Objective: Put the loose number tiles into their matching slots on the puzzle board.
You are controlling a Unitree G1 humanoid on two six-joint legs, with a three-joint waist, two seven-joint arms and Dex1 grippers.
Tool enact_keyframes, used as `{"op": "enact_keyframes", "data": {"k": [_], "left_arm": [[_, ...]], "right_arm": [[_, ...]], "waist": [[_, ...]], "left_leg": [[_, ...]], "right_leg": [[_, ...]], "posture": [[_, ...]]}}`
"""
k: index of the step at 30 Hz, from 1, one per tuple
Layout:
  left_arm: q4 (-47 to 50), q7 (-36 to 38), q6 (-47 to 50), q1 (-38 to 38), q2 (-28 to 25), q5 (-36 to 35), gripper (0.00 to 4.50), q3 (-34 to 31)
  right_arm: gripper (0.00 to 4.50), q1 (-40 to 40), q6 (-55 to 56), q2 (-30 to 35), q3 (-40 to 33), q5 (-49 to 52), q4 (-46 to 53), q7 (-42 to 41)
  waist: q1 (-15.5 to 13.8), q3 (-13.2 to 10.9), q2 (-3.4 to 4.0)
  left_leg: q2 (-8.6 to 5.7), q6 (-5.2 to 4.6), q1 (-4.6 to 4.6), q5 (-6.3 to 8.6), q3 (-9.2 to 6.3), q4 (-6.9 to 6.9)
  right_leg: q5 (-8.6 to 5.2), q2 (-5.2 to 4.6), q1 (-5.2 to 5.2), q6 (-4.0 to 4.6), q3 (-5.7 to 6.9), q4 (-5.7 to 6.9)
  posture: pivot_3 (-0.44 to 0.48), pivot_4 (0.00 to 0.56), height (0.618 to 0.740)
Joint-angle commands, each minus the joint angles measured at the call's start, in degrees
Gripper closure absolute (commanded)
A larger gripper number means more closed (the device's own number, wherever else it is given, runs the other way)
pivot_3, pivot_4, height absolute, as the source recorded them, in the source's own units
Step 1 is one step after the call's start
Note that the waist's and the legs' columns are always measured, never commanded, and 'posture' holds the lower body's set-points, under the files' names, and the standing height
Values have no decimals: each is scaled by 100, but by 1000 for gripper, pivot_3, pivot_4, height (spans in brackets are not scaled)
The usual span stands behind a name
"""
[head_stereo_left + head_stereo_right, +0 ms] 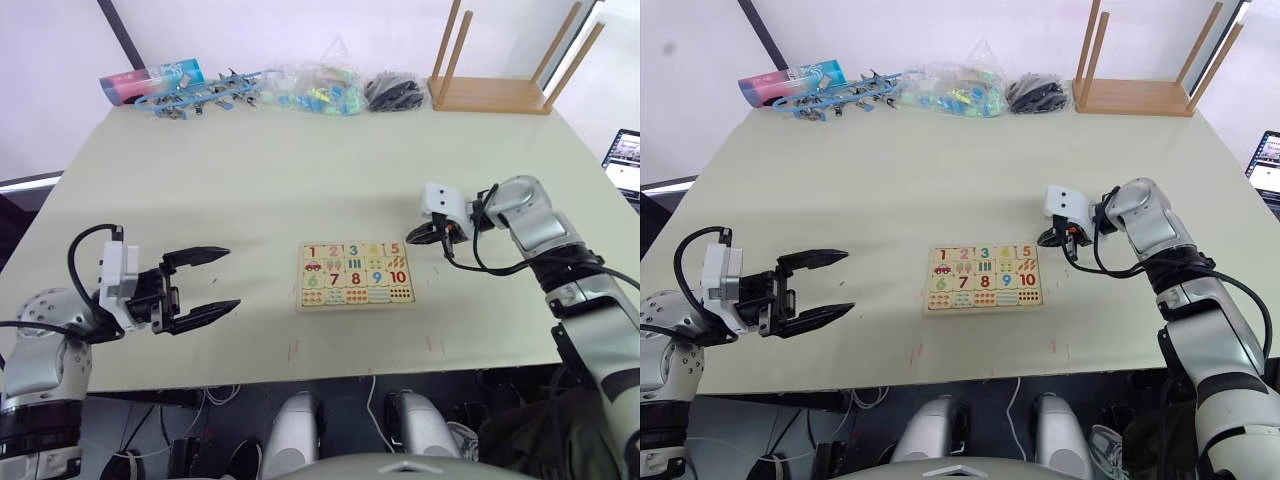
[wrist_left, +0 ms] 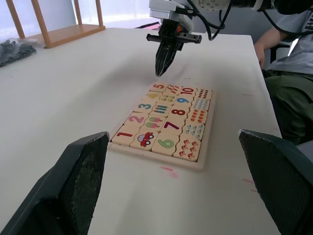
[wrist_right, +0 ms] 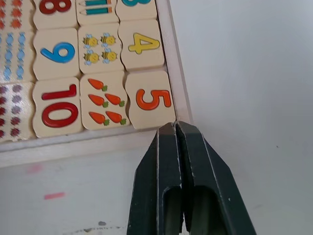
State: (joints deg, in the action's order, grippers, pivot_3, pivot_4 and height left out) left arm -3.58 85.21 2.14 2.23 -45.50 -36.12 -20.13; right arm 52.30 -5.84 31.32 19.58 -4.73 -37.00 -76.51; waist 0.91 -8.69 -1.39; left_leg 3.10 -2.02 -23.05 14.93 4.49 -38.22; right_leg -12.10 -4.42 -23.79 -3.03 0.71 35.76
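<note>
Now puzzle board [image 1: 355, 275] lies flat near the table's [image 1: 250, 190] front middle, number tiles 1–5 [image 2: 145, 107] all seated in the top row of slots, none loose. Right gripper [image 3: 176, 128] hovers just beside the board's corner by the 5 tile [image 3: 152, 99], fingers pressed together, holding nothing. Left gripper [image 1: 222, 279] sits well apart on the board's left, fingers spread wide, empty.
</note>
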Motion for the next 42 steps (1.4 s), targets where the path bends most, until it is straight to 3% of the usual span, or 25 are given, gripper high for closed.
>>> {"op": "enact_keyframes", "data": {"k": [1, 42], "left_arm": [[78, 5, -68, -2, -1, -53, 0, -78], [131, -51, -64, -116, -14, -67, 0, -150]], "right_arm": [[4476, 8, 146, 12, -40, -29, 18, 20], [4476, -67, 194, -93, -74, -117, -23, 29]], "waist": [[1, 0, 0], [5, 0, -1]], "left_leg": [[0, 0, 0, 0, 0, 0], [1, 0, 3, 0, 0, 0]], "right_leg": [[0, 0, 0, 0, 0, 0], [0, 0, 2, 0, 0, 2]], "posture": [[0, 150, 740], [0, 150, 740]]}}
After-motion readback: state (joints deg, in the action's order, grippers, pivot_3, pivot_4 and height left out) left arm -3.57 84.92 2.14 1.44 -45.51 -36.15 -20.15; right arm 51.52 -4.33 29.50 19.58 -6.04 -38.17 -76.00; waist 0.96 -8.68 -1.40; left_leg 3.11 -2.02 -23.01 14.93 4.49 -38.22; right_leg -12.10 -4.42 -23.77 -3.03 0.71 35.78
